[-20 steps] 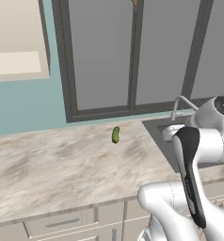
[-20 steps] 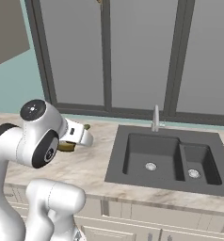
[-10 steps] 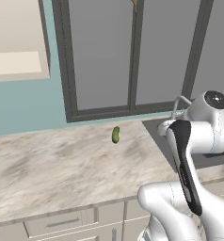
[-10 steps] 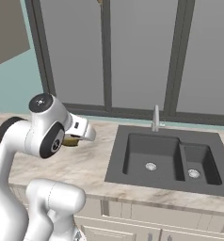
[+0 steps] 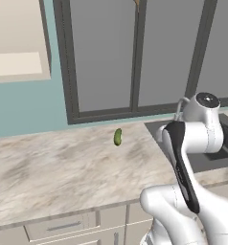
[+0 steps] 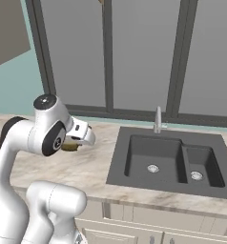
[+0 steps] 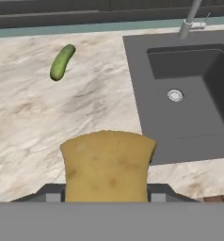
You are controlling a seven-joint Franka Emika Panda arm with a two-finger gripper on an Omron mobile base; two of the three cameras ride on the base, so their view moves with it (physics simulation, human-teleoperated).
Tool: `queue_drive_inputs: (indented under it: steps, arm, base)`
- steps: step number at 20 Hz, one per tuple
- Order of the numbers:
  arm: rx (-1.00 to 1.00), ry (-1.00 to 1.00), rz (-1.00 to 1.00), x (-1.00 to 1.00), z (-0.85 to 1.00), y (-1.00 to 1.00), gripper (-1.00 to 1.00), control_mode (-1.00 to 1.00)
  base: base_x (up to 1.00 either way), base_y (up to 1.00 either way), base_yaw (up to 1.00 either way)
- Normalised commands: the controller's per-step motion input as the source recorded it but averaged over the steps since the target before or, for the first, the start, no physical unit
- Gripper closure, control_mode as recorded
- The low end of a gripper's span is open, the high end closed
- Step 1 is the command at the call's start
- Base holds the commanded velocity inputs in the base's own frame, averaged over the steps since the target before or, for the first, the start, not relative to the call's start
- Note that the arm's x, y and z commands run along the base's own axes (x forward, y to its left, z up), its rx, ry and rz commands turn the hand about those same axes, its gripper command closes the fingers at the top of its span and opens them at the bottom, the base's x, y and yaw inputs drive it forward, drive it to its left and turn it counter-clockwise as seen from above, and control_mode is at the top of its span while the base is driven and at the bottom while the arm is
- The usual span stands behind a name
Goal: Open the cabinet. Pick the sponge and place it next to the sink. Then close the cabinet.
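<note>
Hand view: the fingers (image 7: 107,197) are clamped on the sponge (image 7: 108,164), which sits at 6 o'clock, above the marbled bench (image 7: 34,122) and just left of the sink (image 7: 189,94) rim. The sink's basin, at 2 o'clock, holds nothing but its drain; the tap (image 7: 193,19) stands at its far edge. A green pickle (image 7: 61,61) lies on the bench at 11 o'clock, well apart from the sponge. Left base view: the cabinet (image 5: 17,40) hangs at 10 o'clock; whether its door is open cannot be told.
</note>
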Motion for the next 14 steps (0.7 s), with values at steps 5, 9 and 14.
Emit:
queue_drive_inputs:
  steps: [5, 9, 14]
  arm:
    - [0.00, 0.02, -0.01, 0.07, -0.20, 0.03, 1.00, -1.00]
    - [0.00, 0.00, 0.00, 0.29, -0.68, 0.00, 1.00, -1.00]
    - [0.00, 0.00, 0.00, 0.04, -0.71, 0.00, 1.00, -1.00]
  base:
    - [0.00, 0.00, 0.00]
    - [0.00, 0.00, 0.00]
    - [0.00, 0.00, 0.00]
